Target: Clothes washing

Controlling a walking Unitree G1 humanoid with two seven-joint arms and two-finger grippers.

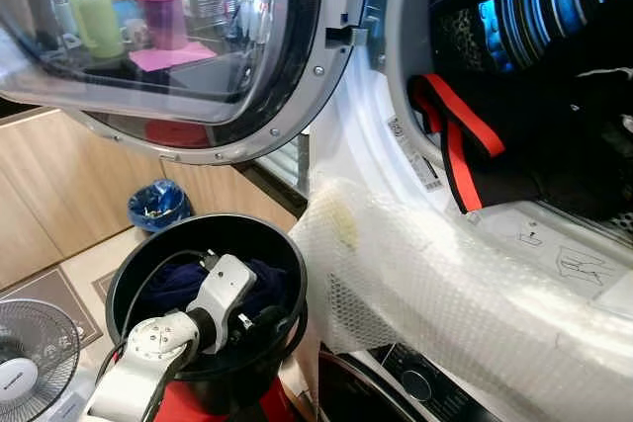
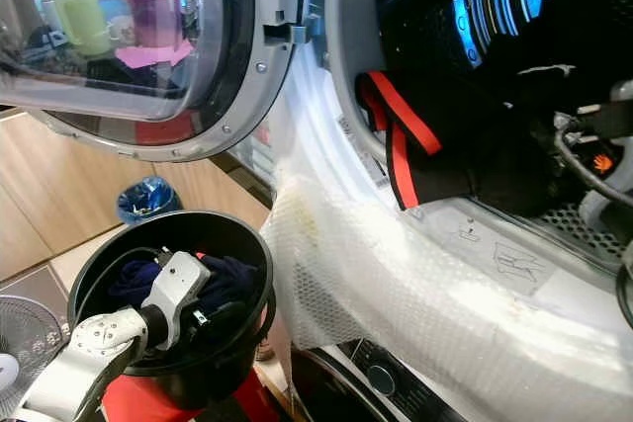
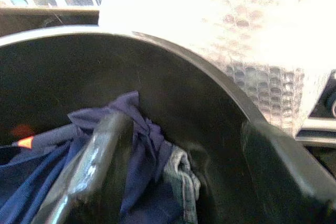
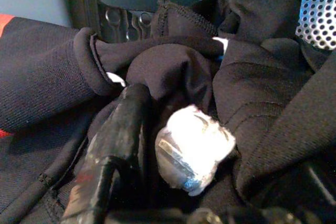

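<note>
I have the washing machine drum open in front of me, its door swung out to my left and bubble wrap draped over the front lip. Inside lies a black garment with red stripes, one part hanging over the opening. My right gripper is buried in that black cloth; whether its fingers are closed on it I cannot tell, folds cover them. Below sits the black bucket, holding dark blue clothes and a scrap of denim. My left gripper is down in it, fingers apart over the blue cloth.
</note>
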